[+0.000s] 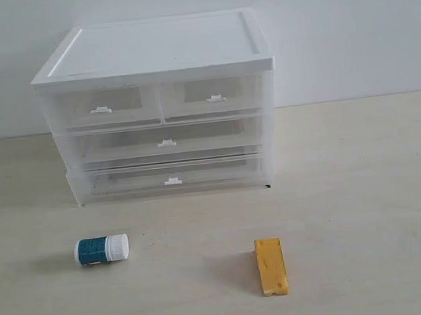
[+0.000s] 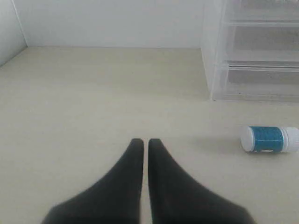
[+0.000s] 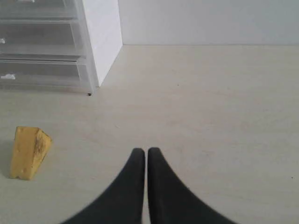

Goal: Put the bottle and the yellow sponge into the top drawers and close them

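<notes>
The bottle (image 1: 100, 249) (image 2: 270, 139) lies on its side on the table in front of the cabinet's left end. The yellow sponge (image 1: 271, 266) (image 3: 29, 152) lies flat further right, near the front edge. Both top drawers, left (image 1: 101, 109) and right (image 1: 215, 97), are pushed in under the white top (image 1: 157, 48). Neither arm shows in the exterior view. My left gripper (image 2: 145, 141) is shut and empty over bare table, well apart from the bottle. My right gripper (image 3: 145, 150) is shut and empty too, away from the sponge.
Two full-width translucent drawers (image 1: 166, 143) (image 1: 173, 180) sit shut below the top pair. A white wall (image 1: 347, 27) stands right behind the cabinet. Bare wooden table (image 1: 361, 188) spreads to the right of the cabinet and between the bottle and the sponge.
</notes>
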